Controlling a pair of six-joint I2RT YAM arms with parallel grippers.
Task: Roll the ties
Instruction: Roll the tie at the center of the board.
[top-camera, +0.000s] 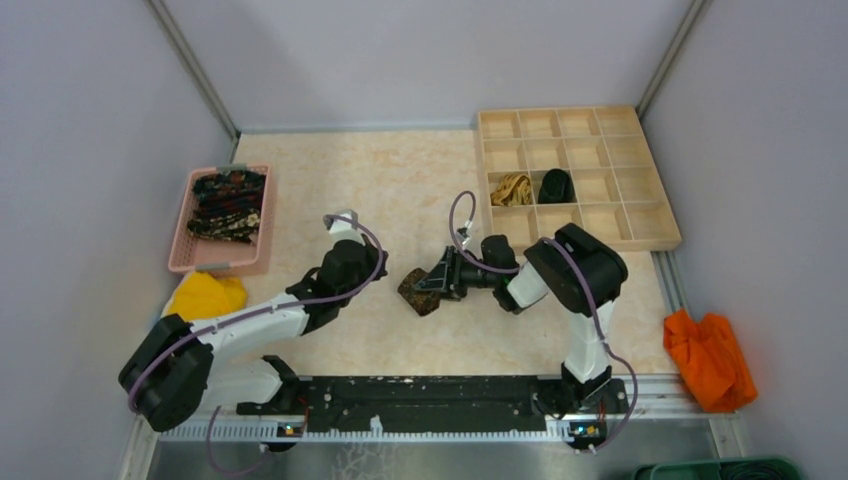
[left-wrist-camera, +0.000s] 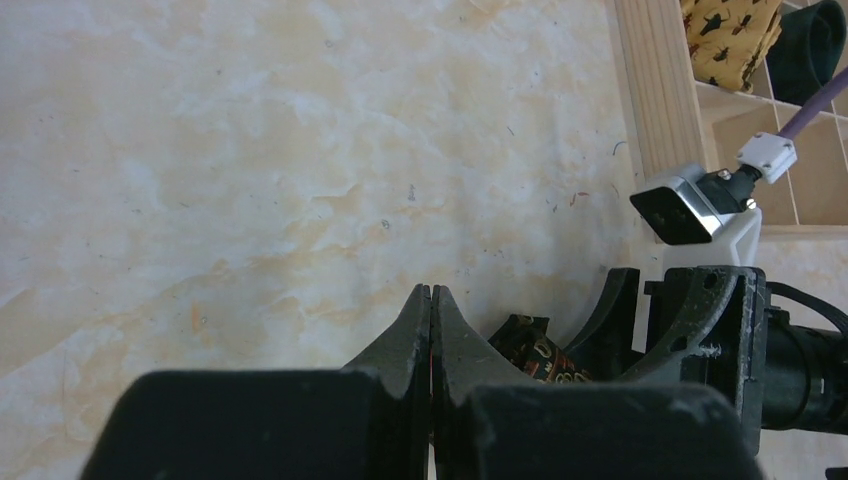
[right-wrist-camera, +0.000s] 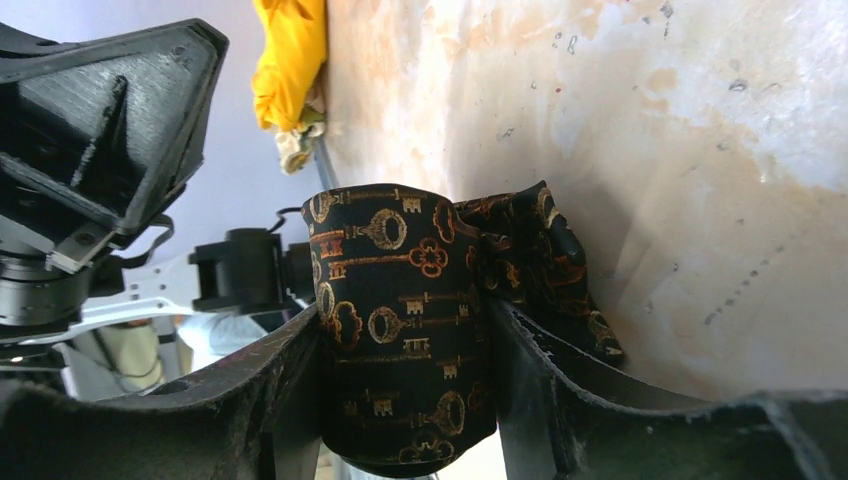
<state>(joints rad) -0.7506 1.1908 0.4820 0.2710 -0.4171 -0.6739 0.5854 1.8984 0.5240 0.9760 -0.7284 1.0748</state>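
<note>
Right wrist view: the right gripper (right-wrist-camera: 405, 318) clamps the key-patterned rolled tie (right-wrist-camera: 400, 380) at mid-table. The left gripper (left-wrist-camera: 431, 310), just left of it, is pinched closed on nothing. A loose fold bulges beside the roll; snagging a divider of the compartment tray (top-camera: 560, 110) could unwind it.

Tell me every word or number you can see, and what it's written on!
None: no view shows any word, number or label that can be read.
The rolled tie held in the right gripper has only gold key pictures on it, not letters.
</note>
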